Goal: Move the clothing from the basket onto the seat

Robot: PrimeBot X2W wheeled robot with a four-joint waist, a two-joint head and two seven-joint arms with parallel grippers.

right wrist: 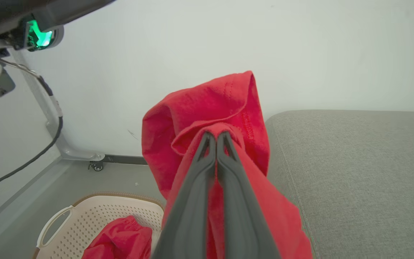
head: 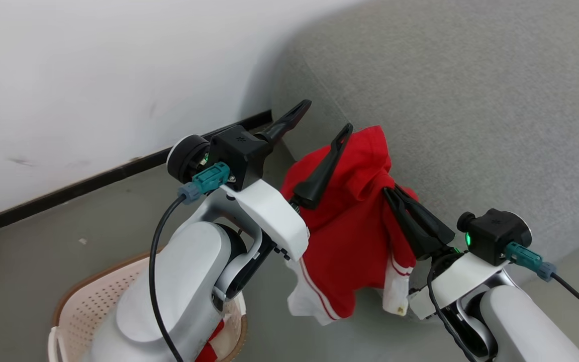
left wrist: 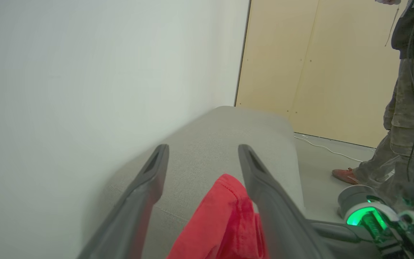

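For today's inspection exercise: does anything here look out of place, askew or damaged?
Nothing looks damaged or spilled. One red garment hangs bunched from the shut right gripper, beside the sofa rather than on it.

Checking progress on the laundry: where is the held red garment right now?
Head view, centre: the red garment hangs from the shut right gripper, in front of the grey sofa, right of the basket.

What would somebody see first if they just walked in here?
The bright red garment jumps out first, dangling in mid-air in front of the grey sofa, pinched in the shut right claw. Next comes the left claw, spread wide open right by it, and more red cloth lying in the cream basket below.
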